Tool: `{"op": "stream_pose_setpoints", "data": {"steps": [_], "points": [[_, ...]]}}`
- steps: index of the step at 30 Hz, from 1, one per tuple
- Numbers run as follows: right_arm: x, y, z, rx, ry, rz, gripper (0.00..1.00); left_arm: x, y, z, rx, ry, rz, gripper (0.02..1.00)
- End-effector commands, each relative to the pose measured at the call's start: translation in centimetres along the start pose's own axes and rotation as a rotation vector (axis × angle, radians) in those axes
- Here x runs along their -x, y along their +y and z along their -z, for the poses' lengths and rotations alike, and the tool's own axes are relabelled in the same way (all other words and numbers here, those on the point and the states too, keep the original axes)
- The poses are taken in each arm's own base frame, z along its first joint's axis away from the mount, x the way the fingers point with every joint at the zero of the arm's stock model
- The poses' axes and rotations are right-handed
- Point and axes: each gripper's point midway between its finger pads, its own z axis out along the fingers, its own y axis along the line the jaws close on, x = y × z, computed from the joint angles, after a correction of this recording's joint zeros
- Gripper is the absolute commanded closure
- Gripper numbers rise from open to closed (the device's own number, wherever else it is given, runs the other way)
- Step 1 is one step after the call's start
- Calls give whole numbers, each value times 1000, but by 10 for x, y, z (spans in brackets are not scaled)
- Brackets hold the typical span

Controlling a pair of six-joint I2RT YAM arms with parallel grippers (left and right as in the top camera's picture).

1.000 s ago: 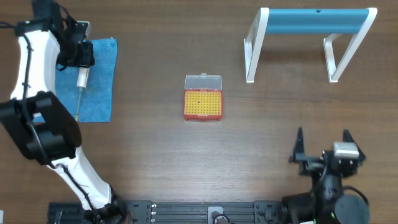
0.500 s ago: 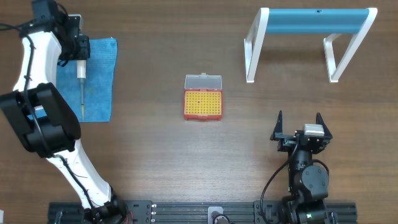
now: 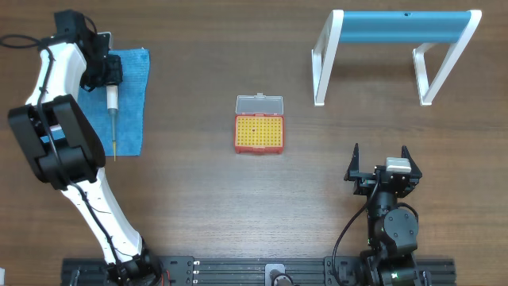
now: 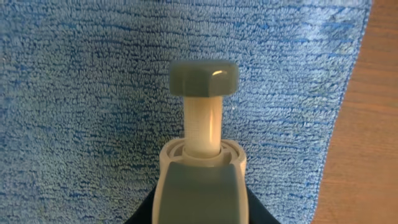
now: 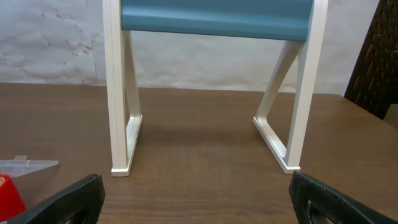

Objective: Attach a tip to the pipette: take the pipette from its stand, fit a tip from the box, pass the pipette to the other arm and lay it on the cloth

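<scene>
The pipette (image 3: pixel 112 98) points down the blue cloth (image 3: pixel 131 111) at the far left, its yellow tip (image 3: pixel 114 139) reaching the cloth's near edge. My left gripper (image 3: pixel 101 68) is shut on its upper body. In the left wrist view the grey plunger cap (image 4: pixel 204 77) stands out from the pipette body (image 4: pixel 202 183) close above the cloth (image 4: pixel 74 93); whether the pipette touches it I cannot tell. The tip box (image 3: pixel 259 133) sits open at mid-table. My right gripper (image 3: pixel 381 164) is open near the front right, facing the white and blue stand (image 5: pixel 211 15).
The stand (image 3: pixel 397 32) holds no pipette at the back right. Bare wood table (image 4: pixel 367 137) borders the cloth. The tip box's clear lid (image 5: pixel 28 164) shows in the right wrist view. Wide free room lies between the box and both arms.
My left gripper has carried the pipette a little right and toward the front over the cloth. The right arm shifted left and turned a second ago, then stayed still.
</scene>
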Motion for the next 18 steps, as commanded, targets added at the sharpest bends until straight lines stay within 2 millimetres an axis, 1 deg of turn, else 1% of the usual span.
{"op": "stream_pose_setpoints", "data": {"steps": [1, 9, 12, 16, 18], "points": [[-1, -1, 0, -7, 4, -6, 27, 11, 5, 3, 12, -28, 43, 993], [-2, -1, 0, -7, 4, -6, 27, 8, 8, 1, 17, -19, 48, 993], [-2, -1, 0, -7, 4, -6, 27, 2, 7, -7, 8, 7, 71, 993], [-2, -1, 0, -7, 4, -6, 27, -1, 6, -8, 7, 20, 71, 993], [-2, -1, 0, -7, 4, -6, 29, -6, 10, -11, 11, 39, 107, 993]]}}
